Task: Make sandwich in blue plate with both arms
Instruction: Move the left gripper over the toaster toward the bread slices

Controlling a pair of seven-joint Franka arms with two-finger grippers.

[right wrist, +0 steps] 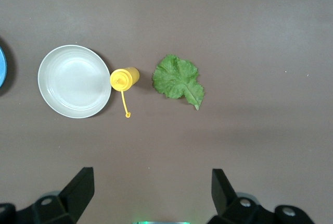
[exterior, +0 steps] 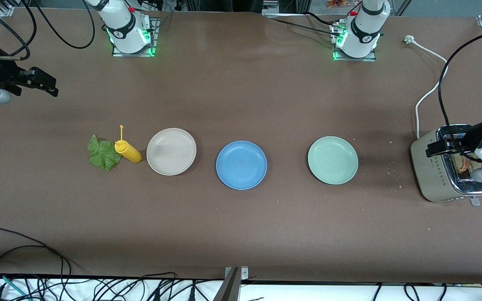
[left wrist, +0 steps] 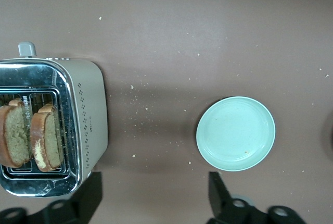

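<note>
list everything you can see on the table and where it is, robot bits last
blue plate: one, mid-blue, bare, middle of the row of plates
beige plate: one, off-white, bare, beside the blue plate toward the right arm's end
green plate: one, pale green, bare, beside the blue plate toward the left arm's end
mustard bottle: one, yellow, standing between the beige plate and the lettuce
lettuce leaf: one, green, flat on the table
toaster: one, silver and cream, at the left arm's end
bread slices: two, brown, upright in the toaster slots
left gripper: black, fingers open, above the toaster
right gripper: black, fingers open, raised at the right arm's end, waiting
</note>
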